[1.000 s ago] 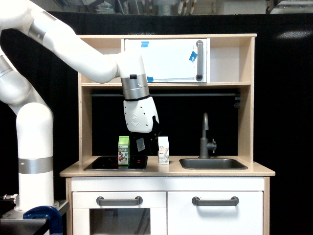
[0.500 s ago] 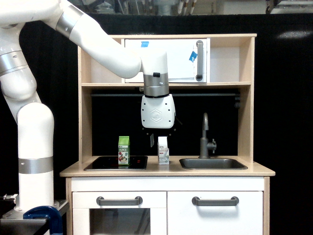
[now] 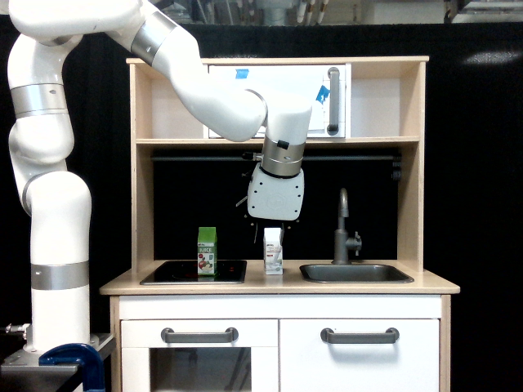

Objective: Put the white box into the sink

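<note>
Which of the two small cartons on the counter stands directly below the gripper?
The white box, beside the sink. The gripper hangs just above its top; the green carton stands apart on the stovetop.

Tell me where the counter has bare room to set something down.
Free: the sink basin right of the faucet, and the stovetop left of the green carton. Crowded: around the white box, right under the gripper.

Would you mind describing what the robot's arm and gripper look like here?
The arm is glossy white with rounded, tubular links and silver-grey bands at its joints. Its wrist ends in a white, shield-shaped housing bearing a faint grey logo. The gripper below it is dark, mostly lost against the black backdrop.
</note>
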Robot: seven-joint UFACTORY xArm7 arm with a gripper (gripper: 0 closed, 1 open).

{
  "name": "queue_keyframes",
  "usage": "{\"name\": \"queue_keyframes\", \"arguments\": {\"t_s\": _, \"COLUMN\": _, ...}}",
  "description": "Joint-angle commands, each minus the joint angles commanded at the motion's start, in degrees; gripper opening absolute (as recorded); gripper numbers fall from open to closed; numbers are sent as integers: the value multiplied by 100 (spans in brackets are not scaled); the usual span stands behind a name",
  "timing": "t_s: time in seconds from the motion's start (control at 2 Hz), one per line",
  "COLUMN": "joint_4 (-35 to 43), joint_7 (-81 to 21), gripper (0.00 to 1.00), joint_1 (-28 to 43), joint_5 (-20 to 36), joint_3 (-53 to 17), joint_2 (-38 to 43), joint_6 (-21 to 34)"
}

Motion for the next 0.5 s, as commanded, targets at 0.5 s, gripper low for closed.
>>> {"name": "queue_keyframes", "arguments": {"t_s": 0.5, "joint_4": 189, "joint_7": -57, "gripper": 100, "joint_1": 98, "joint_5": 617, "joint_3": 347, "joint_2": 440, "joint_6": -111}}
